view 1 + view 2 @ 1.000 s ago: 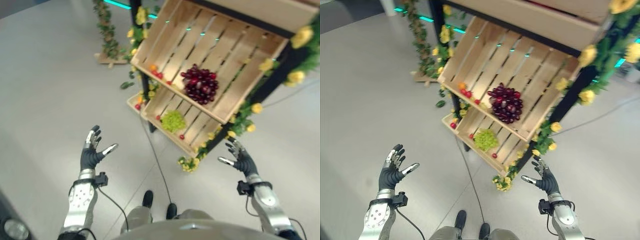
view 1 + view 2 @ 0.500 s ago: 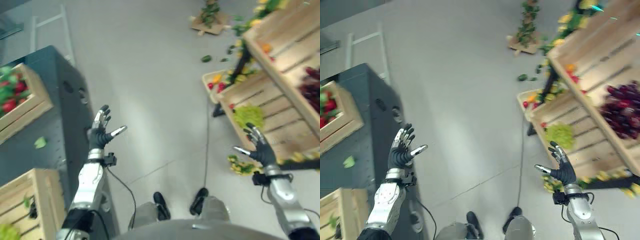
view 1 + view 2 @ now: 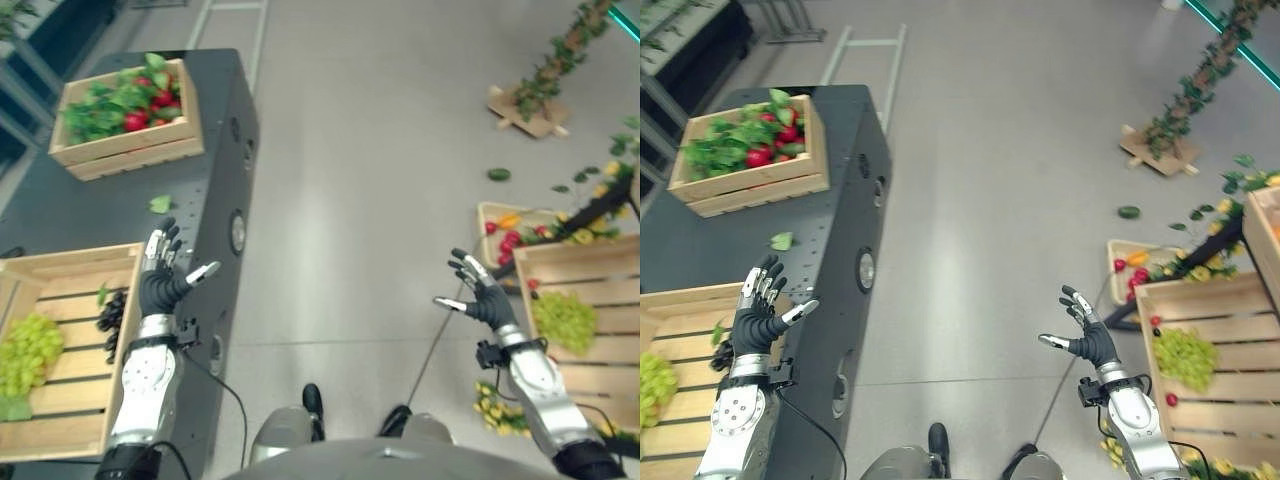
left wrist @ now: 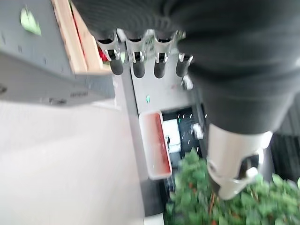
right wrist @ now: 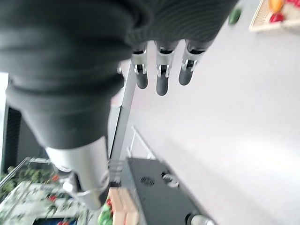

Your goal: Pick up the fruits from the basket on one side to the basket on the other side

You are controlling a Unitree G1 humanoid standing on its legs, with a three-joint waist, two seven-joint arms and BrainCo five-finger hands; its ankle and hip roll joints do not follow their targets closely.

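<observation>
On a dark table [image 3: 215, 150] to my left lies a wooden crate [image 3: 70, 260] holding green grapes [image 3: 25, 352] and a small bunch of dark grapes [image 3: 110, 318]. My left hand [image 3: 160, 285] is raised by that crate's far right corner, fingers straight and holding nothing. To my right, on the floor side, a slatted crate [image 3: 590, 280] carries another bunch of green grapes [image 3: 565, 318]. My right hand [image 3: 485, 300] hovers open just left of it, apart from the fruit. Both wrist views show straight fingers [image 4: 136, 63] [image 5: 161, 70] with nothing in them.
A second crate [image 3: 130, 105] of red fruit and green leaves sits at the table's far end, with a loose leaf [image 3: 160, 204] near it. A small tray [image 3: 495, 212] of red and orange fruit lies on the floor at right. A leafy vine stand [image 3: 545, 85] stands beyond.
The camera has swung to the left: the shelf with the purple grapes has left the picture and the dark table with its crates has come in. Both hands stay raised and open.
</observation>
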